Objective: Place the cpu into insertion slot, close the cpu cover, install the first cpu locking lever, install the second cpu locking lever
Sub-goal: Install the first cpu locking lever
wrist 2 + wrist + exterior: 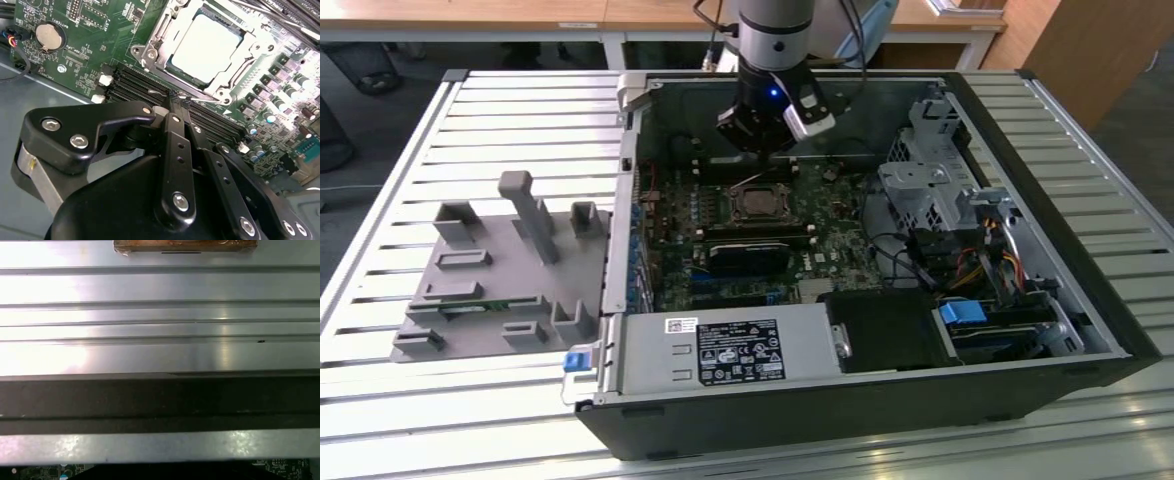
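Note:
The cpu point(207, 42), a pale square chip, lies flat in the insertion slot point(754, 203) on the green motherboard. The cpu cover point(152, 50), a silvery frame, lies down around it, and the chip shows through its window. My gripper point(174, 97) is shut, its black fingers point(175, 145) pressed together. The tips sit at a thin wire locking lever point(159, 92) beside the socket's edge. I cannot tell whether the wire is pinched or only touched. In the exterior view my gripper point(765, 160) hangs over the board just behind the socket.
The open computer case point(1067, 250) rests on a slatted metal table point(160, 315). Black memory slots point(130, 82) and a coin battery point(49, 36) lie near the socket. A power-supply box point(720, 350), a drive cage point(934, 190) and a grey fixture point(494, 270) are around it.

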Action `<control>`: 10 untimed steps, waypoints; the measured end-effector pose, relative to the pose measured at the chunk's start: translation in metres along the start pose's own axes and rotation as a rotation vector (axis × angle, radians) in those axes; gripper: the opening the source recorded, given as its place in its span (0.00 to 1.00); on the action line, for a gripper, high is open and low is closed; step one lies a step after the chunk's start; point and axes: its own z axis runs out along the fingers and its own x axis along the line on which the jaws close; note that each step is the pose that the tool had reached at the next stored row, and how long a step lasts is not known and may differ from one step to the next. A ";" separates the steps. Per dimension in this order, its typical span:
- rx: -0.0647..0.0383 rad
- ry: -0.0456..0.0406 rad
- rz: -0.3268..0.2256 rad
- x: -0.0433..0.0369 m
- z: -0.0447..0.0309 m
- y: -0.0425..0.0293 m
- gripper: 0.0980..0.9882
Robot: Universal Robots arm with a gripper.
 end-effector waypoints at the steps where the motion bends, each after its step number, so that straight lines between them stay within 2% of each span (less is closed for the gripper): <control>1: 0.000 0.0000 0.000 -0.0006 0.0005 0.0002 0.01; 10: 0.000 0.0000 0.000 -0.0055 0.0066 0.0001 0.01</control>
